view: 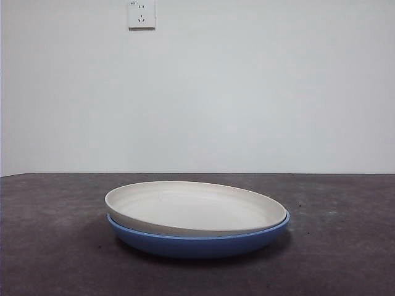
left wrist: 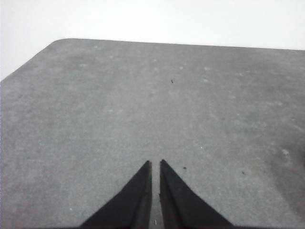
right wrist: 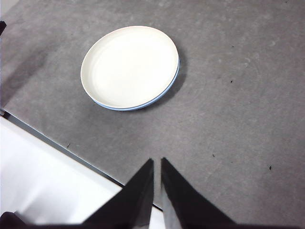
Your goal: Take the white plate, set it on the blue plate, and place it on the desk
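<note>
I see the white plate [view: 196, 206] nested in the blue plate [view: 197, 242], tilted slightly, mid-desk [view: 49, 246]. From here the stacking looks done, though I can't tell whether it's fully seated. I'd keep both arms clear. Left gripper [left wrist: 155, 163] hangs over bare desk, right gripper [right wrist: 157, 161] well away from the plates; both sets of fingers nearly closed, holding nothing.

Surface: dark grey-brown speckled matte desk [view: 55, 246]
Directly on it: glossy round blue plate [view: 197, 244]
In that: matte cream-white round plate [view: 194, 206]
</note>
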Action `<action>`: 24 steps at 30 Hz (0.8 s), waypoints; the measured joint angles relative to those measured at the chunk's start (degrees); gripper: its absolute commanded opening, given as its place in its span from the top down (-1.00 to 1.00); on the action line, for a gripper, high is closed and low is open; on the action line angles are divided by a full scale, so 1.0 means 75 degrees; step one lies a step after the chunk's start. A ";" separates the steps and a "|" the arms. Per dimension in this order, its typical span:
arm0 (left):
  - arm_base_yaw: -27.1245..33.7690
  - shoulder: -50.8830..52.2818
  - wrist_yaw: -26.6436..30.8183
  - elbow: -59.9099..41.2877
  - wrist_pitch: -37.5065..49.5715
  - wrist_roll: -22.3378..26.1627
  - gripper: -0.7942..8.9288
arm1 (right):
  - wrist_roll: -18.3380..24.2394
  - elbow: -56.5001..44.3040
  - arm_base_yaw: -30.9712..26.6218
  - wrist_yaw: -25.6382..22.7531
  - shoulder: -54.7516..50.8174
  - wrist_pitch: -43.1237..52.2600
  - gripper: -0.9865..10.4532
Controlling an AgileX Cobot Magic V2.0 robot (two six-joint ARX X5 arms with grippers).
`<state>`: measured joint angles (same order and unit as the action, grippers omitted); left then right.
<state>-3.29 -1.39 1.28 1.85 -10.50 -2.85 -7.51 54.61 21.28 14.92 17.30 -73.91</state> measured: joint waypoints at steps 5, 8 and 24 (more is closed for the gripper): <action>0.0000 0.0146 0.0000 0.0000 0.0000 -0.0003 0.78 | 0.0000 0.0000 0.0000 0.0000 0.0000 0.0000 0.79; 0.0000 0.0146 0.0000 0.0000 0.0000 0.0000 0.78 | 0.0000 0.0000 0.0000 0.0000 0.0000 0.0000 0.79; 0.0000 0.0146 0.0000 0.0000 0.0000 -0.0003 0.78 | 0.0000 0.0000 0.0000 0.0000 0.0000 0.0000 0.79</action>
<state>-3.29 -0.30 1.28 1.85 -10.50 -2.87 -7.51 54.61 21.28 14.92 17.30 -73.91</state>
